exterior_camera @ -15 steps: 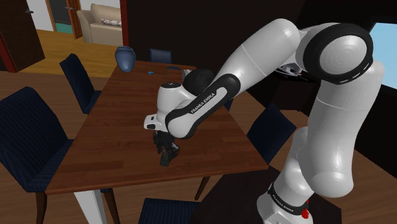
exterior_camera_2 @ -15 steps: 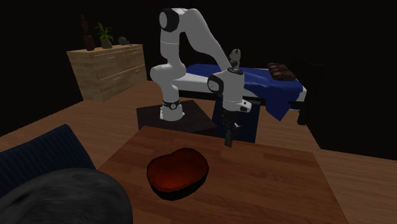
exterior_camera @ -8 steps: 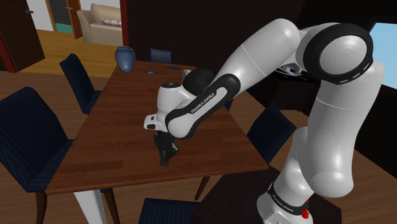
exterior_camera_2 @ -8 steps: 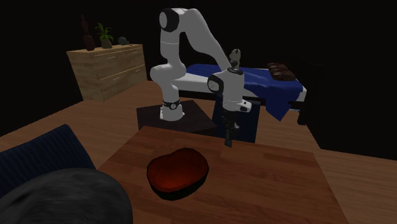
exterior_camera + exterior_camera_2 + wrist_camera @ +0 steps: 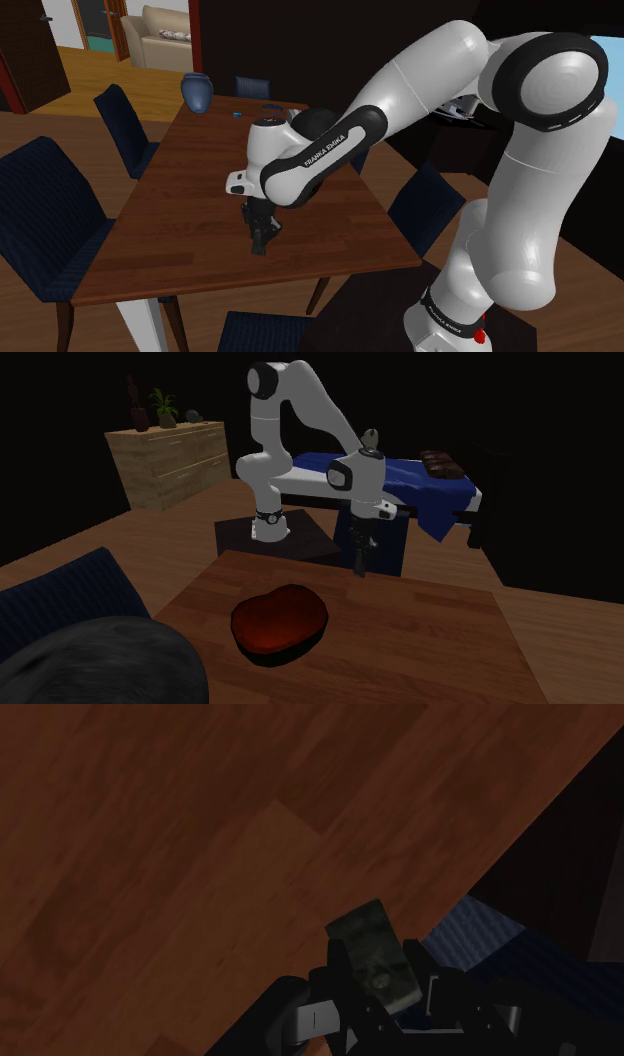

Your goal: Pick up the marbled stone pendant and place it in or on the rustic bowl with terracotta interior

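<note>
1. The pendant point(image 5: 372, 952) is a mottled grey-green slab. It sits clamped between the two black fingers point(image 5: 335, 982), so the jaws are gripping it, with its flat end poking out past the fingertips.
2. In the wrist view its lower part is buried in the hand, so I can't see a cord or loop on it.
3. In the shoulder view and the second exterior view the pendant is too dark against the black fingers to pick out.
4. Under it is the brown wooden worktop point(image 5: 150, 854), and the jaws are close to the worktop's edge. A bit of blue chair point(image 5: 470, 936) peeks out just past that edge.
5. I honestly can't tell whether the pendant is clear of the wood or touching it.
6. The bowl point(image 5: 280, 620) is a lopsided thing with a dark outside and a reddish-brown inside. It sits on the worktop, apart from the jaws and nearer the second exterior camera.
7. The white arm point(image 5: 420, 80) bends down over the worktop, and its bulk covers the part of the wood behind it.
8. A blue vase point(image 5: 196, 90) stands at the far end of the worktop in the shoulder view.
9. The big grey blob point(image 5: 110, 662) in the second exterior view's lower left is cut off, so I can't name it.
10. A dresser point(image 5: 170, 464) and a bed point(image 5: 425, 487) with a blue cover are behind, and the rest there is very dim.
</note>
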You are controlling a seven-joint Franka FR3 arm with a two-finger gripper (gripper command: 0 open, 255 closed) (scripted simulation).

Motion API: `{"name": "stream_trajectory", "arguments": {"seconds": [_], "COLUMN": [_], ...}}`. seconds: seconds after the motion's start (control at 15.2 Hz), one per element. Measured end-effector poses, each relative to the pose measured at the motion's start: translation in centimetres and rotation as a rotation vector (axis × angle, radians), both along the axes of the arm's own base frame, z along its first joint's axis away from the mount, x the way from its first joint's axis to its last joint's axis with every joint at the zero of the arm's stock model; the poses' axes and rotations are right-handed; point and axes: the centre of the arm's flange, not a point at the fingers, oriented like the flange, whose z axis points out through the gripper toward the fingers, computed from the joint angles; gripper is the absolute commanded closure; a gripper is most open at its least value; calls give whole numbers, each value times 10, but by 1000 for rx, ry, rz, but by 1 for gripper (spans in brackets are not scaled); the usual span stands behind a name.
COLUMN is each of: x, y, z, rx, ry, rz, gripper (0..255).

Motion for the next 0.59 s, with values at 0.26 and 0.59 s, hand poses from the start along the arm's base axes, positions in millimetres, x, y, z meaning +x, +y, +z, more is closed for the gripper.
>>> {"name": "stream_trajectory", "arguments": {"seconds": [0.26,0.59], "x": [0,-1], "y": [0,0], "z": [20,47], "rx": [0,0], "ry": [0,0], "rz": [0,0], "gripper": [255,255]}}
